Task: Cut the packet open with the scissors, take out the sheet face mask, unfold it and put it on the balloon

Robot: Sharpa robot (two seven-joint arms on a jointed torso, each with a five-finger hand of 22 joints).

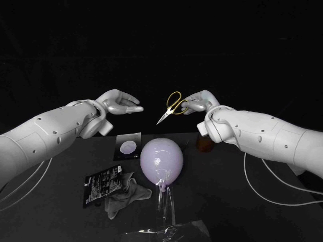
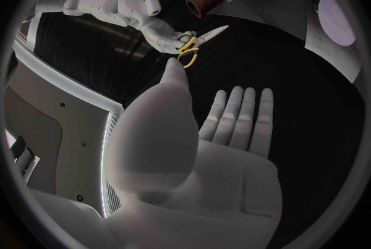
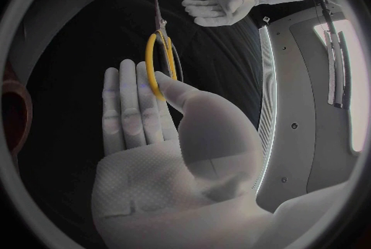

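1. The scissors have yellow loop handles and thin silver blades; the blades lie closed together.
2. The right hand holds them in the air beyond the pale lilac balloon, with the tip slanting down.
3. The left hand is raised near them and holds nothing.
4. The black packet lies on the table, just beside the balloon.
5. The right wrist view adds that the thumb presses one yellow loop against the fingers.
6. The left wrist view adds a flat left palm, fingers straight, thumb apart.
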